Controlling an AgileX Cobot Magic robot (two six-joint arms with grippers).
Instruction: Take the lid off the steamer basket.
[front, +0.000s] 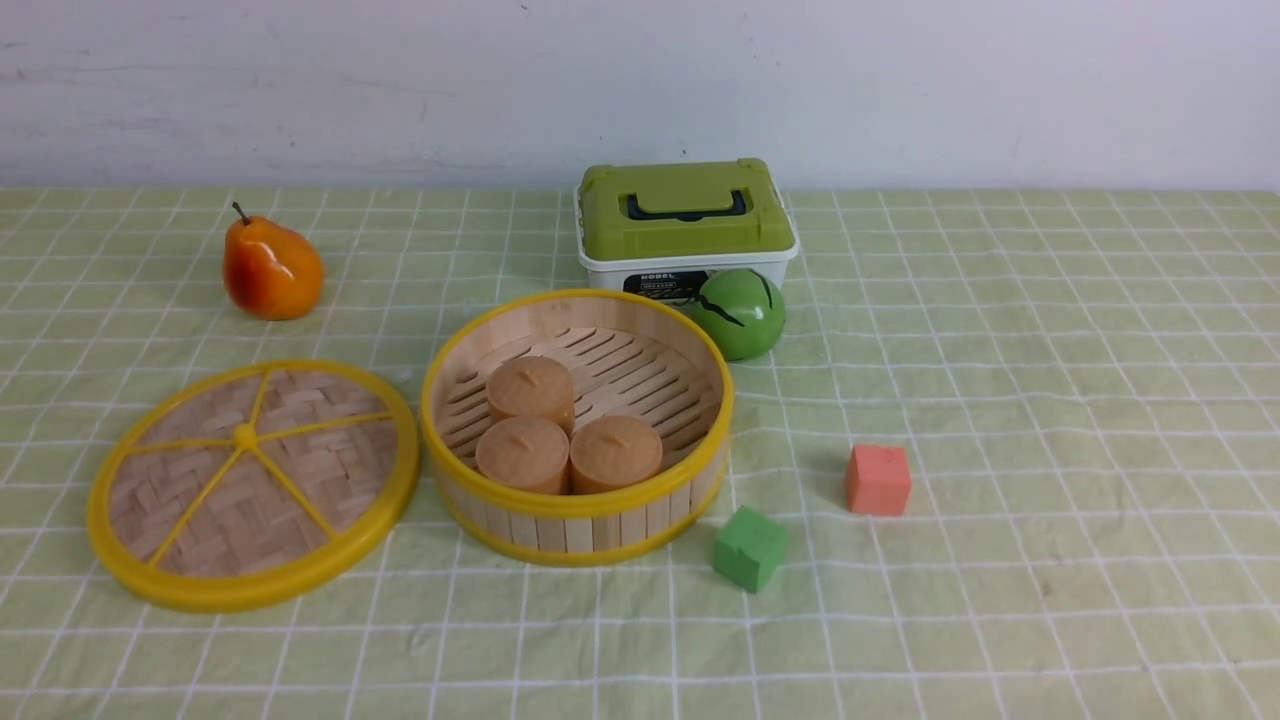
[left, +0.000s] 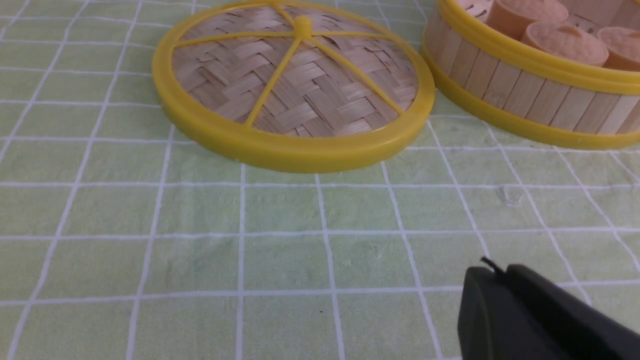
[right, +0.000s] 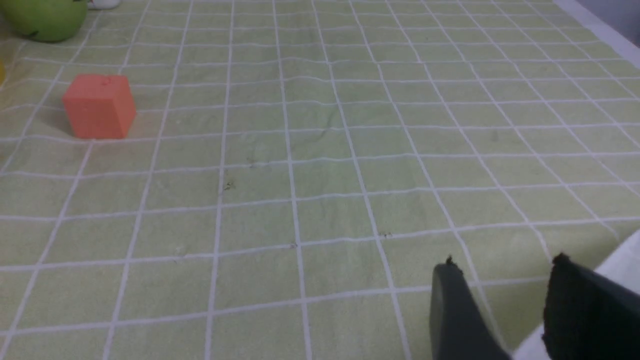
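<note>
Item: the lid (front: 252, 484). Woven bamboo disc, yellow rim, five yellow spokes meeting at a central knob. It is lying flat on the checked green tablecloth (front: 1050, 400), just beside the steamer basket (front: 577, 425) on the basket's left side, rim close to rim; whether the two rims are touching cannot be told. Nothing is holding it.

Item: the steamer basket. It is standing open, its slatted floor showing, and three tan buns (front: 565, 435) are sitting inside, bunched toward the near wall.

Item: left gripper (left: 492, 280). It is hovering over bare cloth, near the basket on the lid's side and clear of both; its two dark fingers are sitting pressed together with nothing between them.

Item: right gripper (right: 500, 295). It is hanging well away from the basket, over open cloth, its fingers standing apart and empty.

Other items, placed from the basket: a green-topped white box (front: 685, 225) is standing behind it; a green ball (front: 740, 313) is resting just behind its right edge; a green cube (front: 749, 547) is sitting close in front to the right; an orange cube (front: 878, 480) is lying farther right; a pear (front: 270, 270) is sitting behind and to the left.

Status: the task is looking complete, since the lid is off and set down. Judged remaining: nothing beyond the arms parking.
</note>
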